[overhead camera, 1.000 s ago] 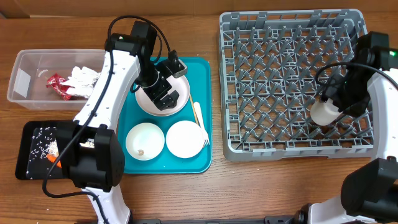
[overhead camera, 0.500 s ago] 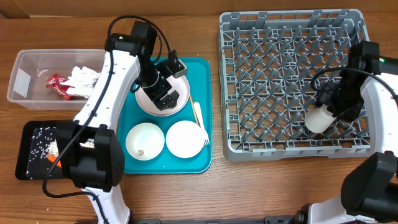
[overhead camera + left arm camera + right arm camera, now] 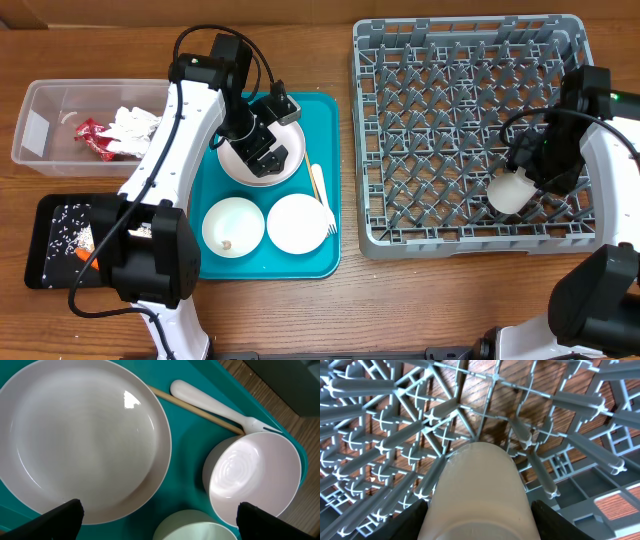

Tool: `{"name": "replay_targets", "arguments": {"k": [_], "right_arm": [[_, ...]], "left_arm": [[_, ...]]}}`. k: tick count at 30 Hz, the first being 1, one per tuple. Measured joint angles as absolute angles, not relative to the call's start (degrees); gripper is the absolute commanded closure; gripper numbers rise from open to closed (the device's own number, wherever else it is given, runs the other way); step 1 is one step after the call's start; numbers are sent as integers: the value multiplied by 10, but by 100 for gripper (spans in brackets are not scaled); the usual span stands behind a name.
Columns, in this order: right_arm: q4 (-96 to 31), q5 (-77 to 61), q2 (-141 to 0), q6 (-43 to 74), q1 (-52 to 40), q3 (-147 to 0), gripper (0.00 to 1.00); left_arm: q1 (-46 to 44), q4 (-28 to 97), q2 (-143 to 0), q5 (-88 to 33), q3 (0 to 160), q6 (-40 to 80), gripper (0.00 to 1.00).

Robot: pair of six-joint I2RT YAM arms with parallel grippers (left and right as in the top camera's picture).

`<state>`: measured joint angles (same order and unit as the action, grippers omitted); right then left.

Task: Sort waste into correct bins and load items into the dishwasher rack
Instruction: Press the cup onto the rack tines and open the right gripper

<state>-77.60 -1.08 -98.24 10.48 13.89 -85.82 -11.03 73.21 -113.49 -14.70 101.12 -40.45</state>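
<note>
The overhead camera looks straight down from high up, taking in the whole table (image 3: pixel 300 310), the teal tray (image 3: pixel 322 120) and the rack (image 3: pixel 450 100). The left wrist camera faces down, very near the plate (image 3: pixel 80 440) and a bowl (image 3: pixel 255 475) on that tray, a patch the overhead also shows. The right wrist camera looks down along the cup (image 3: pixel 477 495), close into the rack's pegs, the rack's right front part overhead

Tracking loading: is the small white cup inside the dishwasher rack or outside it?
Inside: the right gripper holds the cup within the rack, near its right wall; resting or hanging, cannot tell.
</note>
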Motion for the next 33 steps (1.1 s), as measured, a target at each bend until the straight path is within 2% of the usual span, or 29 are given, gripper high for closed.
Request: {"name": "replay_targets", "arguments": {"k": [33], "right_arm": [[-730,-15,-983,105,138,-859,95]], "left_arm": [[-110,732,-1135,-147,1011,-404,0]]}}
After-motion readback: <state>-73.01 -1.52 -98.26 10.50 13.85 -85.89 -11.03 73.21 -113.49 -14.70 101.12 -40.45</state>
